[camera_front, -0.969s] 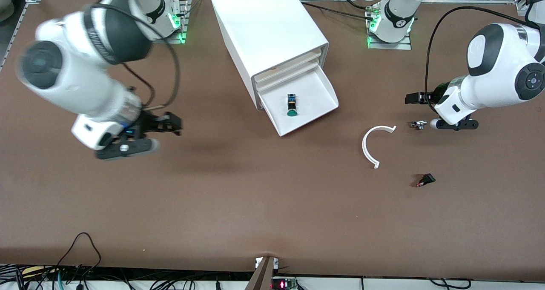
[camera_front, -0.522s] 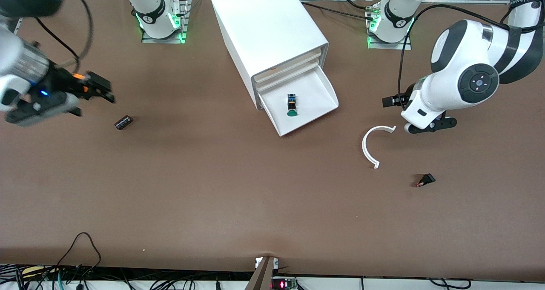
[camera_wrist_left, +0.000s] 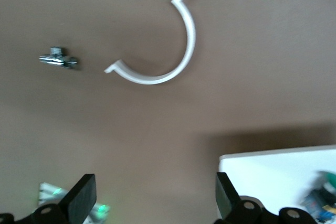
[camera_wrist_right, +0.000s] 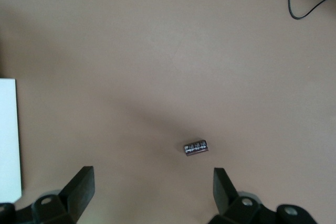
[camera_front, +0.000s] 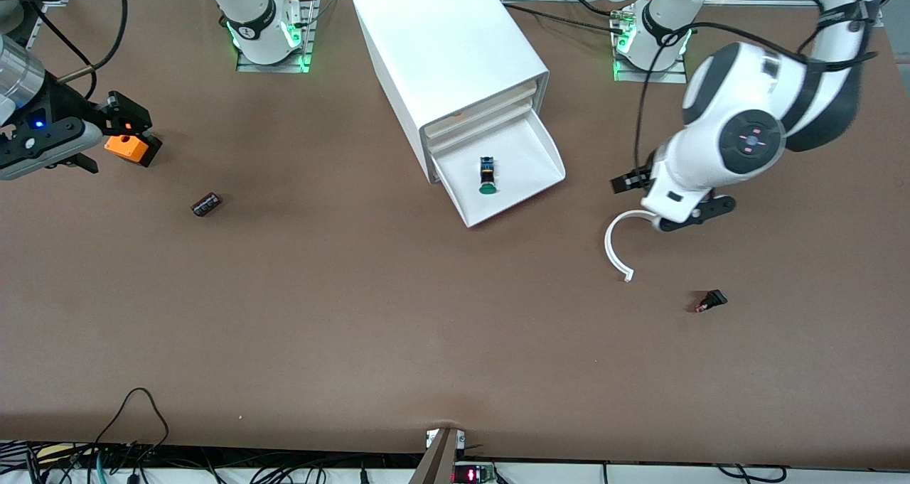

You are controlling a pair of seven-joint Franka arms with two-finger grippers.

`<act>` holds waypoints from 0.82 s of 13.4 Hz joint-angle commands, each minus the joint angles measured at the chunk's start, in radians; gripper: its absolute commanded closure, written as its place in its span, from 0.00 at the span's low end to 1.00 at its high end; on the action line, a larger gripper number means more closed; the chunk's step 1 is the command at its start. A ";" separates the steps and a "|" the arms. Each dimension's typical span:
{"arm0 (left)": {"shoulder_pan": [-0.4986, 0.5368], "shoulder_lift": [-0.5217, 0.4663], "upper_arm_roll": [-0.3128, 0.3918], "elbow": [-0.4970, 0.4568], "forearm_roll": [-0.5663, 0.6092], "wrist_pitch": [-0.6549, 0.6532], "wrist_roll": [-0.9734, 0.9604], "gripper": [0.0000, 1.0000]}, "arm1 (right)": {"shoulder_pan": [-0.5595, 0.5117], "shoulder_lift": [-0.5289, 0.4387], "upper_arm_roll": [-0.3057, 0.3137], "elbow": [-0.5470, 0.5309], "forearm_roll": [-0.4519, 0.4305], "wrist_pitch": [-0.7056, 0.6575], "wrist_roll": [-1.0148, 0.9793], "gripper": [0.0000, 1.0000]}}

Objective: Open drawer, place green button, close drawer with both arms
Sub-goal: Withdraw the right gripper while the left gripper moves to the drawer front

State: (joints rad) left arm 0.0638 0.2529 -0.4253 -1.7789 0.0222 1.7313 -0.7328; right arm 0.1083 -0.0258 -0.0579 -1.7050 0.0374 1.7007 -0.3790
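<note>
One button (camera_front: 487,175) lies in the one pulled-out drawer (camera_front: 530,158), lowest in the white cabinet (camera_front: 444,43): green cap, black middle, blue end. Both tools gape wide, holding nothing. The left tool (camera_front: 643,192) hangs over a white arc (camera_front: 617,246); the right tool (camera_front: 85,132) hangs over a black cylinder. On the surface (camera_front: 355,327) also lie a black-and-red switch (camera_front: 710,300) and a metal bit (camera_wrist_left: 59,59).
</note>
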 commanded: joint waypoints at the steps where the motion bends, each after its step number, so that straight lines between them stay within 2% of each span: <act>1: -0.054 0.058 -0.003 0.003 0.015 0.083 -0.107 0.00 | 0.002 -0.013 0.053 0.010 -0.042 -0.001 0.126 0.00; 5: -0.128 0.107 -0.004 -0.092 0.016 0.362 -0.215 0.00 | 0.001 -0.008 0.055 0.045 -0.077 -0.019 0.120 0.00; 9: -0.164 0.157 -0.003 -0.109 0.032 0.490 -0.284 0.00 | -0.004 -0.005 0.047 0.065 -0.083 -0.036 0.114 0.00; 11: -0.174 0.170 -0.003 -0.154 0.033 0.588 -0.292 0.00 | -0.007 0.016 0.043 0.077 -0.083 -0.041 0.121 0.00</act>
State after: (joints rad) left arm -0.1001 0.4162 -0.4304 -1.8952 0.0236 2.2414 -0.9946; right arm 0.1079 -0.0272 -0.0149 -1.6582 -0.0318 1.6877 -0.2738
